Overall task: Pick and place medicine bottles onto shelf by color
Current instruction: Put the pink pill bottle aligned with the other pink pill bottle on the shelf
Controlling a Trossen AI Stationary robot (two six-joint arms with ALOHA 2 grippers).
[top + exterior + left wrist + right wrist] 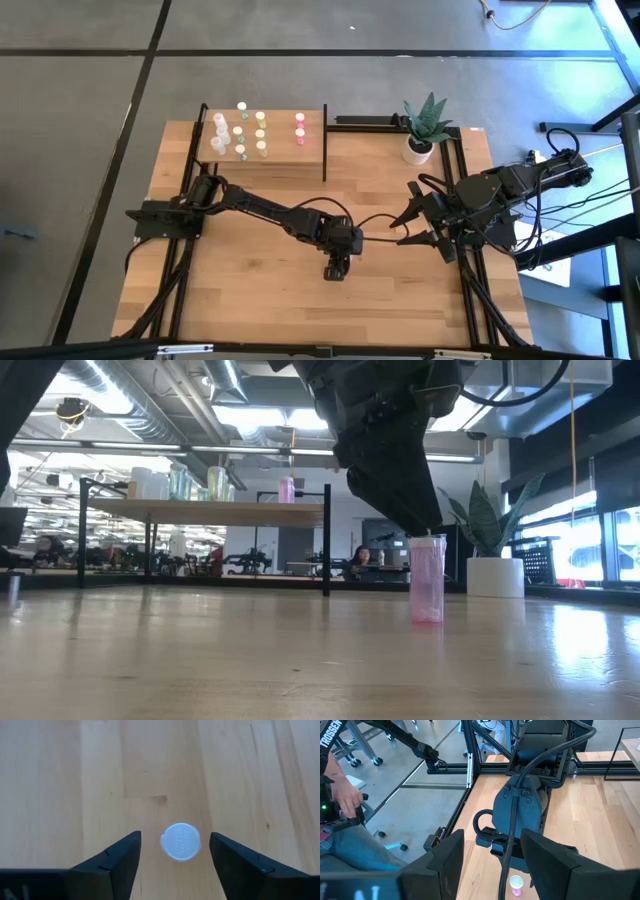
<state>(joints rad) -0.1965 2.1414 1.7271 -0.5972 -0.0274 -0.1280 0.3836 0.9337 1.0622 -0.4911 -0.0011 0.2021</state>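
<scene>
My left pincer (pixel 338 272) hangs over the middle of the bench (pixel 250 270), pointing down at a slant, its jaws spread wide. Directly beneath it, centred in the gap and touching neither finger, stands one pink medicine bottle (pixel 427 580), upright on the wood; from the left wrist view I see only its round pale cap (pixel 180 841), whose embossed lettering is too fine for me to read. In the low view the pincer's tip sits just above that cap.

My right pincer (pixel 412 228) waits off to the side of the left one, near the bench's right edge, jaws also wide and holding nothing. Beyond its fingers I can read "TROSSEN" (pixel 331 734) in white letters on a dark arm out in the room, where a person's hand (pixel 347 800) rests on a device.

The shelf (pixel 262 150) lies well beyond the left pincer, at the bench's far edge, carrying the other bottles (pixel 240 131) in rows, with two pink bottles (pixel 299 128) apart at its right. A potted plant (pixel 424 128) stands beside it.
</scene>
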